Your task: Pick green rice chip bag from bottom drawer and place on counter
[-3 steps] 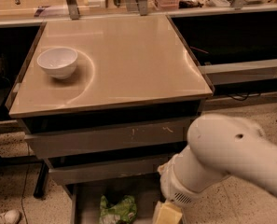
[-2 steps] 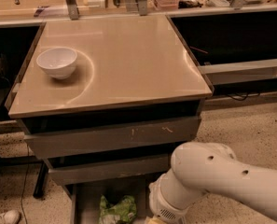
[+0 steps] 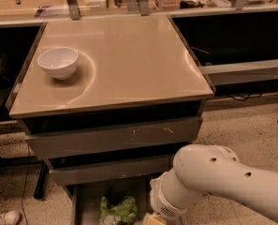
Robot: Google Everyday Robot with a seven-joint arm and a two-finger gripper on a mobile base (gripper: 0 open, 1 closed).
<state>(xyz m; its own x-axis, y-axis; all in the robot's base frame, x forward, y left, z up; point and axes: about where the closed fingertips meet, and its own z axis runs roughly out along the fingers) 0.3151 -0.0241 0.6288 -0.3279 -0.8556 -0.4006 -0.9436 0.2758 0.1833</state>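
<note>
The green rice chip bag [image 3: 117, 211] lies crumpled in the open bottom drawer [image 3: 86, 204], at the lower edge of the camera view. My white arm [image 3: 208, 182] reaches down from the right over the drawer's right part. Only the tan top of my gripper [image 3: 152, 220] shows at the bottom edge, just right of the bag. The rest of the gripper is cut off below the frame. The beige counter [image 3: 124, 60] spreads above the drawers.
A white bowl [image 3: 58, 63] stands on the counter's left side. Two scuffed grey drawer fronts [image 3: 115, 137] sit shut above the open drawer. A shoe [image 3: 3, 218] lies on the speckled floor at the lower left. Cluttered shelves run along the back.
My arm has swung left and lower over the bottom drawer, bringing the gripper closer to the bag. The bag and bowl have not moved.
</note>
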